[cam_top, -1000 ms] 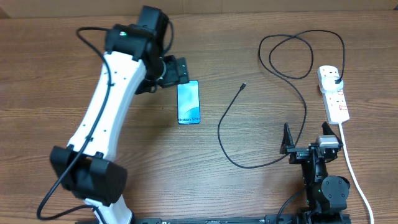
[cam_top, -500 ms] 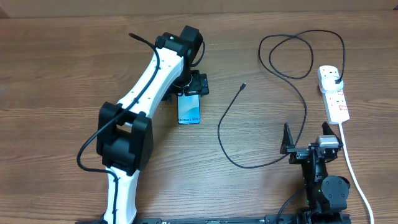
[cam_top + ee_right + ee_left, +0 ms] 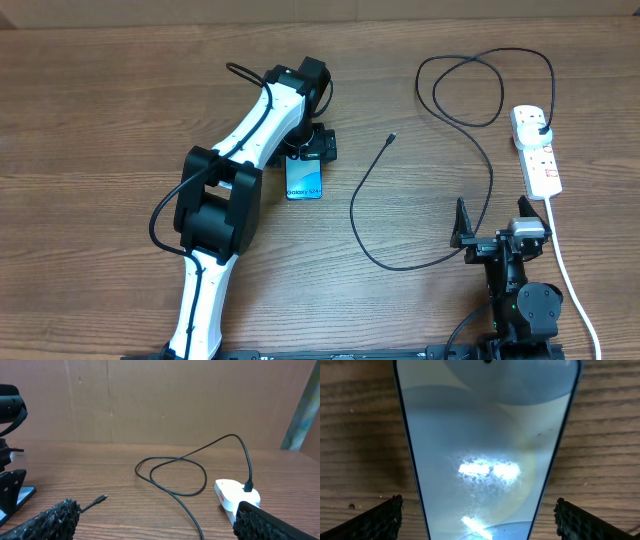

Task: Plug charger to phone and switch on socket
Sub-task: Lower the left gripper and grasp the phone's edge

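Note:
The phone (image 3: 304,180) lies flat on the table with its blue screen lit. My left gripper (image 3: 310,147) hovers over its far end, open; in the left wrist view the phone (image 3: 485,435) fills the frame and the fingers (image 3: 382,521) stand either side of it, clear of its edges. The charger's black cable (image 3: 360,215) curves across the table, its plug tip (image 3: 392,138) free to the right of the phone. Its adapter (image 3: 541,125) sits in the white socket strip (image 3: 538,155). My right gripper (image 3: 492,228) is open and empty near the front edge, with the plug tip (image 3: 101,497) and the strip (image 3: 231,496) ahead of it.
The strip's thick white cord (image 3: 566,262) runs down the right side past my right arm. The black cable makes a loop (image 3: 470,90) at the back right. A cardboard wall (image 3: 150,400) stands behind the table.
My left arm has swung right from beside the phone to over its far end, and come down low. The phone, cable and right arm have not moved.

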You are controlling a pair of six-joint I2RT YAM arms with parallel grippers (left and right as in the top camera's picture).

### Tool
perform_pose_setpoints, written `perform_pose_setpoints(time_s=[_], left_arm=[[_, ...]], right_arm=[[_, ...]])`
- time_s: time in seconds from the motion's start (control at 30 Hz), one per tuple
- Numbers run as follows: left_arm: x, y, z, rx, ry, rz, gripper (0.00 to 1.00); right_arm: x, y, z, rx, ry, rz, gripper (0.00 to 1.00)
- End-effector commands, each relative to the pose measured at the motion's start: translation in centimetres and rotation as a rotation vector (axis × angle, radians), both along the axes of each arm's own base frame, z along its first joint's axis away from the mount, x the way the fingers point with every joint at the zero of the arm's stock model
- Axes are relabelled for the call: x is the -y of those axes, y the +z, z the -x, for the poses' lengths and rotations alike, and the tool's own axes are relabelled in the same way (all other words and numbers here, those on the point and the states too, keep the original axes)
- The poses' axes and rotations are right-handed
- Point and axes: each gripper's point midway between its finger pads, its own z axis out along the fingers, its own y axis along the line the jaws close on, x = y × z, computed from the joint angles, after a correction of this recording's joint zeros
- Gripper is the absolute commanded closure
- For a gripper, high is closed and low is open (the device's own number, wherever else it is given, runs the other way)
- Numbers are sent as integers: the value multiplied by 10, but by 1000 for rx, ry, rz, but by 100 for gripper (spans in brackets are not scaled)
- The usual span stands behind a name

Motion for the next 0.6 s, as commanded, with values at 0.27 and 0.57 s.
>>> perform_pose_setpoints(time_s=[0.27, 0.57], left_arm=[[0, -1, -15, 59, -37, -8, 0], [-1, -6, -13, 53, -15, -17, 0]], right_arm=[[1, -3, 0, -1, -6, -9, 0], [1, -3, 0, -1, -7, -9, 0]])
